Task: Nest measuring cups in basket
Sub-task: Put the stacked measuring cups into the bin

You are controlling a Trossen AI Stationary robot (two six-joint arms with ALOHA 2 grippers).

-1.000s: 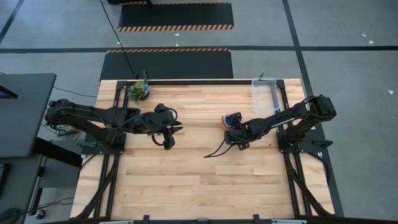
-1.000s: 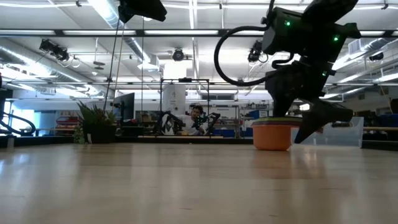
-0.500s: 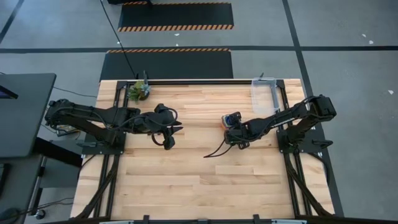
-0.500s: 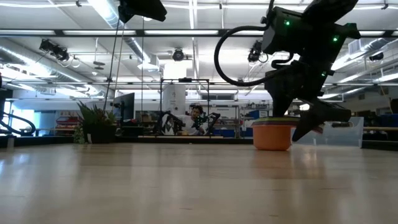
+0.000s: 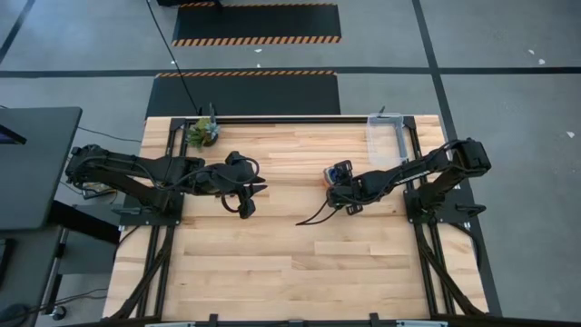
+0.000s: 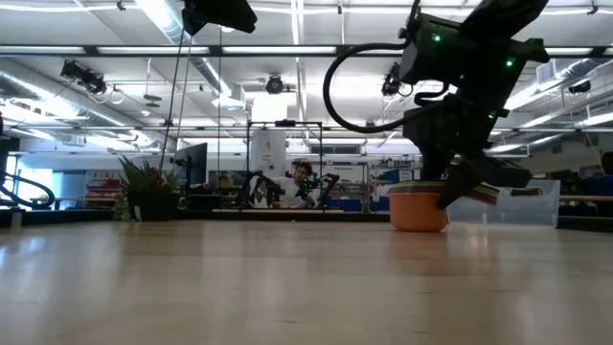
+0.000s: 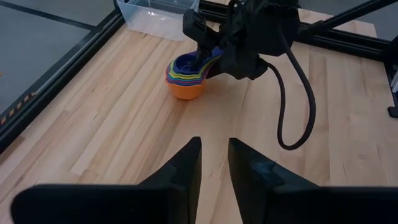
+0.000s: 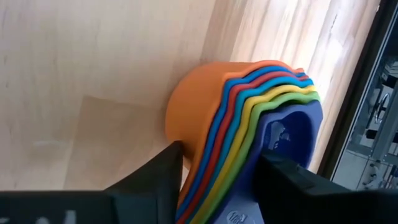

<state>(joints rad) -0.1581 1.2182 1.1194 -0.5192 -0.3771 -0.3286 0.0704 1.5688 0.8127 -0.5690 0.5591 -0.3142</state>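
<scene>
The measuring cups (image 7: pixel 185 78) stand nested in one stack on the table right of centre, orange outermost and dark blue innermost (image 8: pixel 249 112). The orange cup's base (image 6: pixel 419 209) rests on the wood. My right gripper (image 8: pixel 221 168) reaches the stack from the table's right side and is shut on its handles. My left gripper (image 7: pixel 211 149) hangs over the table left of centre, open with nothing between its fingers. The clear basket (image 5: pixel 385 136) stands at the far right edge. My right gripper pinches the stacked handles between its two fingers: one finger (image 8: pixel 165 165) lies against the orange handle on the underside, the other (image 8: pixel 283 171) on the dark blue handle (image 8: pixel 273 134) on top. The fingers slant down from the table's right, along the handles. The stack stands on the table.
A small potted plant (image 5: pixel 205 132) stands at the table's far left corner. A black cable (image 7: pixel 292 106) loops down from my right arm above the wood near the stack. Bare wood lies between the two arms and toward the near edge.
My right gripper has shut on the cups' handles while staying in place. The stack has kept its place on the table.
</scene>
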